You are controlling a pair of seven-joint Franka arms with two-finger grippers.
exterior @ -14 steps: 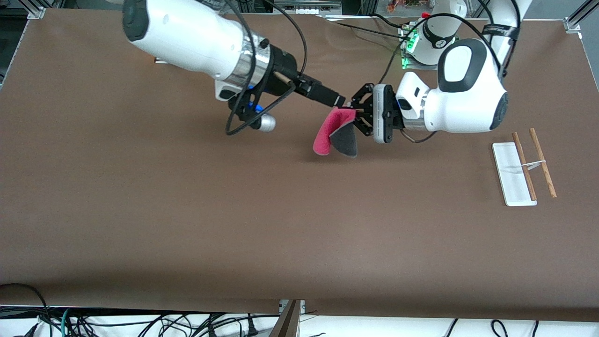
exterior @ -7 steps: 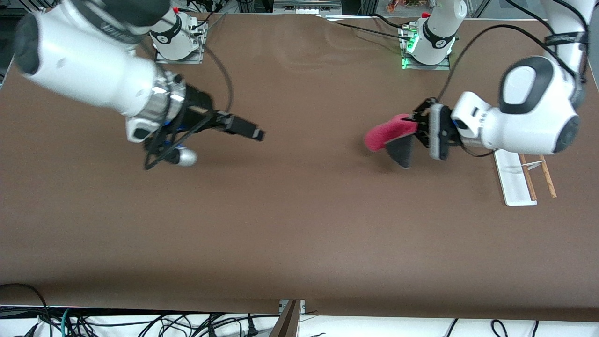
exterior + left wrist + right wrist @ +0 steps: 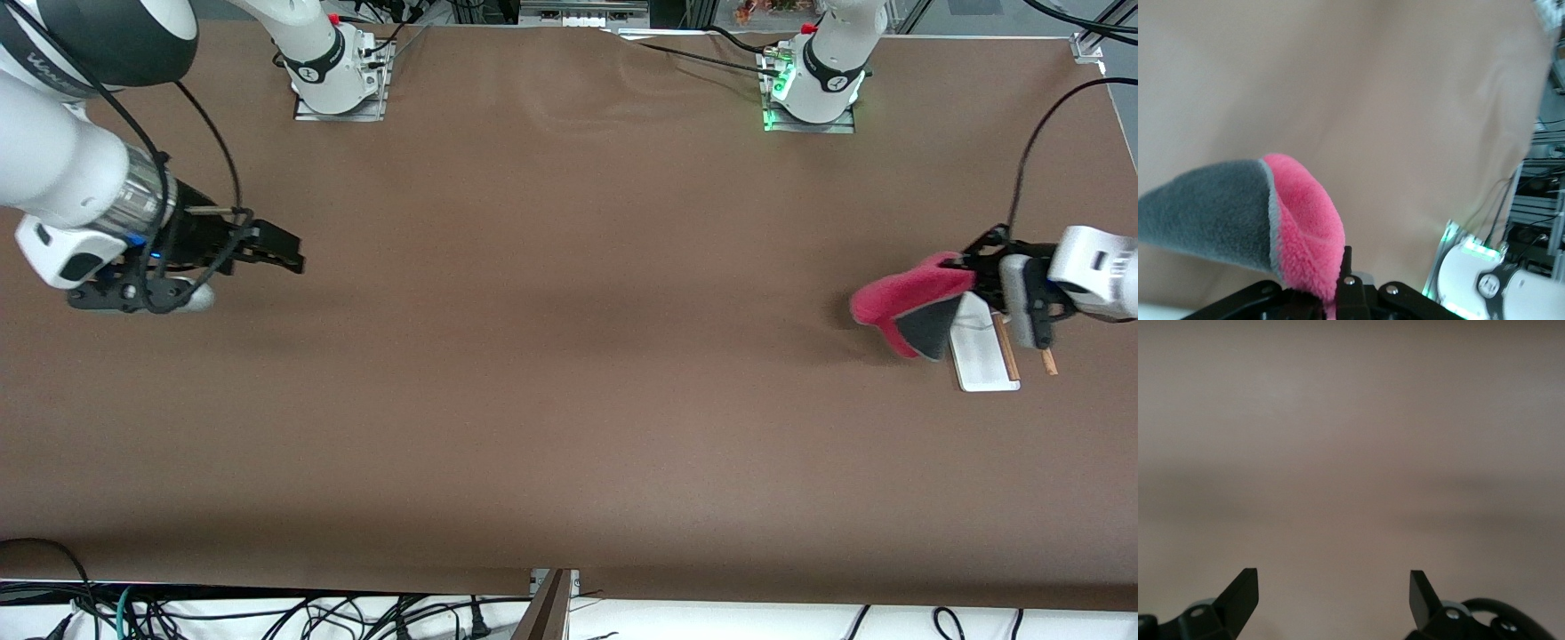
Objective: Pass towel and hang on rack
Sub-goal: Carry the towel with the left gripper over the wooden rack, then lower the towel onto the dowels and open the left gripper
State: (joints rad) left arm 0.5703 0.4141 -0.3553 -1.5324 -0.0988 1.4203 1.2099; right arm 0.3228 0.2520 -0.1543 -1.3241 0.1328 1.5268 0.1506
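My left gripper [image 3: 976,271] is shut on the towel [image 3: 907,298], pink-red on one side and grey on the other, and holds it in the air at the left arm's end of the table. The towel hangs folded over the rack's white base plate [image 3: 982,360] and partly hides it. Only the ends of the rack's two brown rods [image 3: 1012,356] show under my wrist. In the left wrist view the towel [image 3: 1298,220] is pinched between my fingers [image 3: 1346,267]. My right gripper [image 3: 289,253] is open and empty over the right arm's end of the table; its spread fingers [image 3: 1245,590] frame bare table.
The brown table [image 3: 551,356] stretches between the two arms. The arm bases [image 3: 813,80] stand along the edge farthest from the front camera. Cables hang under the edge nearest the front camera.
My right gripper drew back to its own end. My left gripper carried the towel from the table's middle to over the rack.
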